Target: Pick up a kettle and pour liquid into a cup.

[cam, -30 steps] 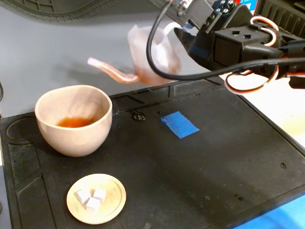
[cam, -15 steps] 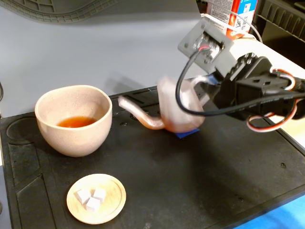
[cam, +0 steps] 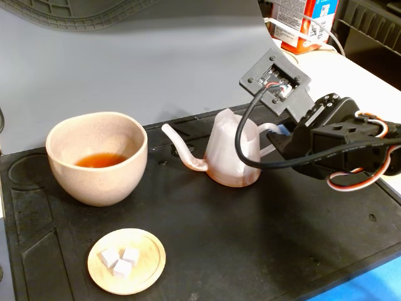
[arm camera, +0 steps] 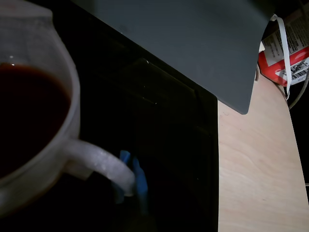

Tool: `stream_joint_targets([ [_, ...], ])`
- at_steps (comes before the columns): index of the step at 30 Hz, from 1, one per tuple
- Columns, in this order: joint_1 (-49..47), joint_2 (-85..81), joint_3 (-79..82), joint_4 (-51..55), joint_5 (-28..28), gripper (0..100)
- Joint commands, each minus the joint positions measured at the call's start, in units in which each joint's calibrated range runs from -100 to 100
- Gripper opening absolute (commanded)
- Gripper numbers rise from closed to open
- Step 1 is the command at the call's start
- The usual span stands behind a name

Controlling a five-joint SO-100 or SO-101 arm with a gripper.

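the kettle (cam: 233,153) stands upright right of the cup (cam: 97,157), spout toward it, the jaws shut on its handle.

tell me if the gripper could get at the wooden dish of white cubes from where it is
Probably yes: the wooden dish lies uncovered on open mat, but the gripper is at the kettle handle first.

one kettle (cam: 232,153), one cup (cam: 97,157), three cubes (cam: 121,259)
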Motion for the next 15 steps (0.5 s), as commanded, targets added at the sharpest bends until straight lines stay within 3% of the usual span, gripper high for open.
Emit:
stream_joint_targets([
  [1, -0.05, -0.82, -0.91, -1.02, 0.02, 1],
  [15, -0.35, -0.82, -0.73, -5.43, 0.33, 1],
])
